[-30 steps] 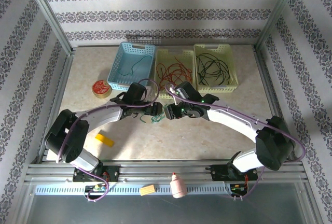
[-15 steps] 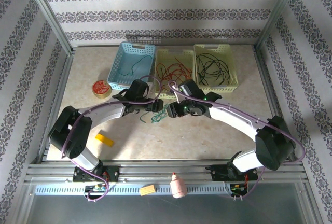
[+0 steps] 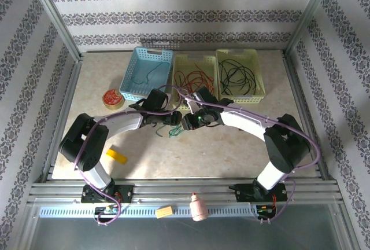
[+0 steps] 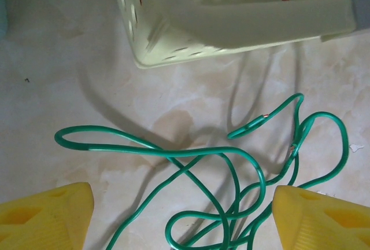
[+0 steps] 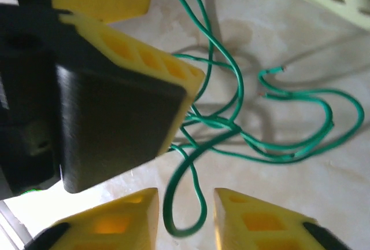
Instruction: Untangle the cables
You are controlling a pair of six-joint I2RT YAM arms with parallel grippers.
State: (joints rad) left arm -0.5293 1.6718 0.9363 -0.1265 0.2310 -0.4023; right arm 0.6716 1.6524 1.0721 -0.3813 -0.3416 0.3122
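Cables in green (image 3: 171,132) lie loose on the table (image 3: 231,146) near its middle, just at 6 o'clock of the middle basket (image 3: 194,57), and both arms have closed in on them over the last second, sliding a little toward 12 o'clock. The bigger change is on the right. The right end effector (image 5: 185,221) has drawn its jaws in from a wider spread to a narrow gap, and one loop of green wire (image 5: 185,215) now sits between them. A sliver of table shows on either side of the loop, so I'd say it is bracketed rather than pinched. The left end effector (image 4: 182,221) hangs wide open over the same tangle (image 4: 231,163), gripping nothing and barely narrower than before. To me that reads as the right side about to take hold so a strand can be drawn free. Red cables (image 3: 193,79) and black cables (image 3: 236,77) already sit in their own baskets at 12 o'clock. From above, the two end effectors cover most of the knot. The left wrist view cuts off its lower part, and in the right wrist view the other arm's dark body blocks the 9 o'clock side. I can't say how many green strands there are or how they cross.
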